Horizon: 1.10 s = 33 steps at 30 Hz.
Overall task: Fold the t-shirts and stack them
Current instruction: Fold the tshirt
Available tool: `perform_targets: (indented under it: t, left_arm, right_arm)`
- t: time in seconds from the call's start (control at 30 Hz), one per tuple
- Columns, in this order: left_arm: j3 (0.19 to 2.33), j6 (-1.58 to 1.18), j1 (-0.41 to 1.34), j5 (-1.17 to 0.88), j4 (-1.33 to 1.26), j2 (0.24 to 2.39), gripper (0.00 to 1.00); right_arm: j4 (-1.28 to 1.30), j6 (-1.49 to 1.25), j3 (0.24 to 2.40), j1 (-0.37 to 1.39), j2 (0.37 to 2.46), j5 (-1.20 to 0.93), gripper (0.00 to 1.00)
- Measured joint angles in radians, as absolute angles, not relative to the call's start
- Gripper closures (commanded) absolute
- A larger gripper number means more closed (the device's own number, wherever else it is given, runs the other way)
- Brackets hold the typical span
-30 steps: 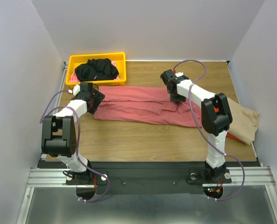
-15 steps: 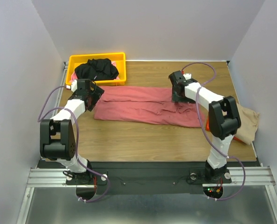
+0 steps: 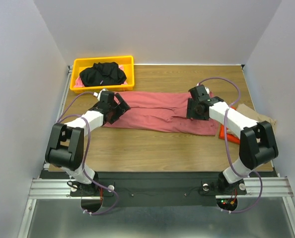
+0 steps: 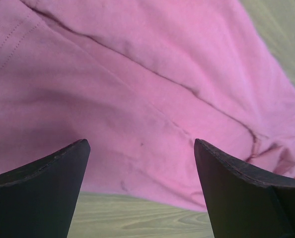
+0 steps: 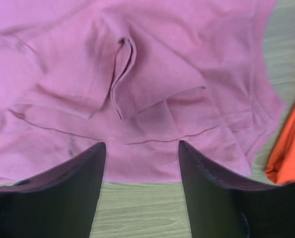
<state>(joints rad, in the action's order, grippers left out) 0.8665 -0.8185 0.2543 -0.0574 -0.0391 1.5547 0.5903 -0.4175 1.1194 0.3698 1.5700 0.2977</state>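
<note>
Red shirt (image 3: 155, 111) lies in a long band across the desk (image 3: 152, 148) from 9 to 3 o'clock, apparently folded lengthwise and ready for a crosswise fold. Left fingers (image 3: 120, 109) hover spread wide over its 9 o'clock end. Right fingers (image 3: 195, 111) stand parted above the 3 o'clock sleeve. Neither pair grips cloth. Black shirt (image 3: 104, 74) sits in the bin (image 3: 78, 64) at 11 o'clock.

— What is the dusty-red t-shirt (image 3: 152, 111) made of?
— Soft matt cloth, creased, with stitched seams. The black t-shirt (image 3: 105, 74) is matt cloth too.
— And beneath it?
— The counter (image 3: 162, 146) is smooth wood grain with a faint sheen. The far-left bin (image 3: 103, 58) is glossy yellow plastic, and the near rail (image 3: 48, 186) is dull metal. The left hand (image 4: 140, 146) has matt black fingers (image 4: 38, 198).
</note>
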Motion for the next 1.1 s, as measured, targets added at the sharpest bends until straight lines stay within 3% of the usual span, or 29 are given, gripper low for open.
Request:
perform_targets:
  t: [0.23, 0.3, 0.33, 0.37, 0.53, 0.9, 0.93, 0.97, 1.0, 1.03, 1.1]
  left_arm:
    - [0.880, -0.796, 0.249, -0.064, -0.068, 1.643, 0.02]
    - [0.884, -0.791, 0.243, -0.062, -0.078, 1.652, 0.02]
    - [0.884, -0.789, 0.240, -0.061, -0.080, 1.658, 0.02]
    - [0.884, -0.788, 0.236, -0.064, -0.088, 1.663, 0.02]
    - [0.884, -0.785, 0.217, -0.072, -0.097, 1.665, 0.02]
    - [0.879, -0.767, 0.205, -0.067, -0.109, 1.665, 0.02]
    - [0.879, -0.766, 0.205, -0.068, -0.109, 1.665, 0.01]
    - [0.878, -0.766, 0.205, -0.067, -0.110, 1.665, 0.02]
    - [0.877, -0.766, 0.205, -0.068, -0.112, 1.665, 0.02]
    - [0.877, -0.766, 0.205, -0.068, -0.113, 1.665, 0.02]
    - [0.876, -0.764, 0.205, -0.070, -0.115, 1.665, 0.02]
  right_arm:
    - [0.566, -0.410, 1.126, 0.370, 1.695, 0.292, 0.46]
    - [0.559, -0.407, 1.148, 0.370, 1.742, 0.306, 0.54]
    - [0.559, -0.408, 1.159, 0.370, 1.757, 0.315, 0.66]
    - [0.556, -0.408, 1.179, 0.370, 1.785, 0.330, 0.71]
    - [0.545, -0.420, 1.225, 0.370, 1.828, 0.398, 0.91]
    - [0.530, -0.414, 1.414, 0.351, 1.937, 0.519, 0.92]
    - [0.529, -0.411, 1.437, 0.342, 1.953, 0.527, 0.88]
    - [0.528, -0.407, 1.451, 0.336, 1.962, 0.532, 0.78]
    - [0.530, -0.406, 1.465, 0.330, 1.971, 0.535, 0.63]
    - [0.529, -0.396, 1.493, 0.319, 1.989, 0.543, 0.23]
    - [0.514, -0.397, 1.510, 0.305, 2.005, 0.546, 0.00]
